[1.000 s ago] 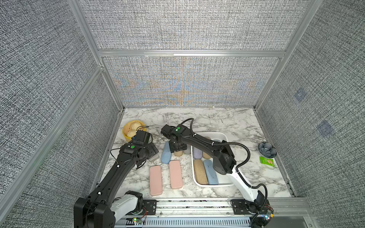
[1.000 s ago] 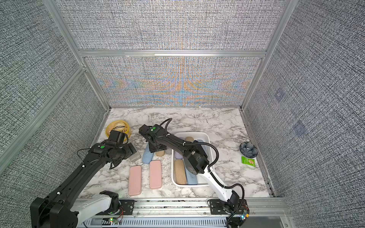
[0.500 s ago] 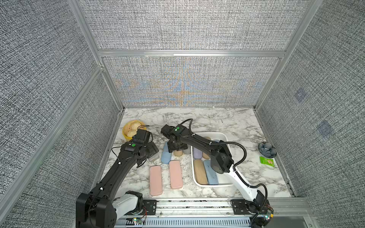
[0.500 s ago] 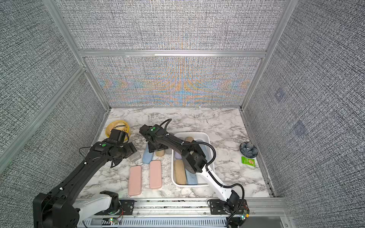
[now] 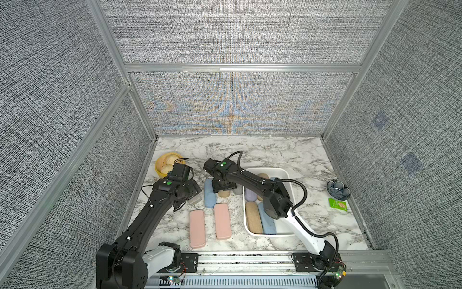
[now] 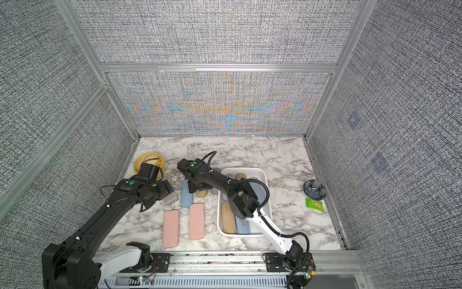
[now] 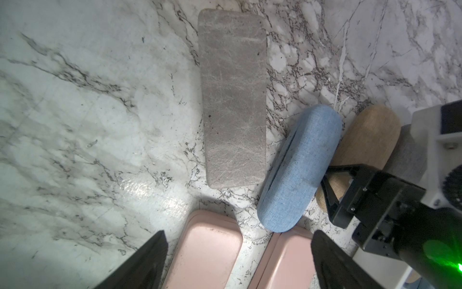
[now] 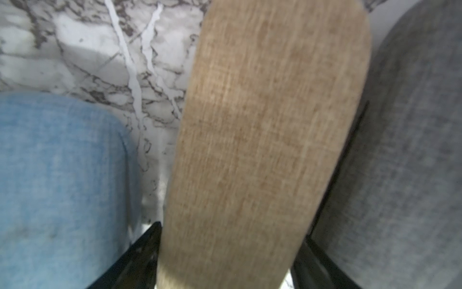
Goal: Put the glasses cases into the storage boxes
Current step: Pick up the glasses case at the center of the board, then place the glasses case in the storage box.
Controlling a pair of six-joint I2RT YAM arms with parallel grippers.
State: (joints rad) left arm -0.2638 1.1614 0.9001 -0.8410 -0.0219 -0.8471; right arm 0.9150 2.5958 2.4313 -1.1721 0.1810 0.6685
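**Right gripper settles around the tan case; nothing lifted yet**

Over the last second we see almost nothing shift on the grey-veined white marble desk [image 5: 250, 152]. The light blue case has been nudged a little straighter, and the right gripper [image 5: 223, 187] has come down and opened wider around the tan woven-fabric oblong glasses case [image 8: 262, 137]. Its fingers stand on either side of that case, close against its flanks; whether they truly pinch it we cannot tell. The case rests near the desk's middle, between the light blue fabric case [image 5: 209, 196] and the grey fabric case [image 5: 238, 191]. It is just outside the shallow white plastic tray [image 5: 270, 235], which already holds several cases. The left gripper [image 7: 237, 235] hangs spread and empty above the flat grey rectangular case [image 7: 235, 100] and the two flat pink cases [image 5: 197, 229], which lie nearer the front edge. We judge the grasp to be forming, so the lift and transfer remain.
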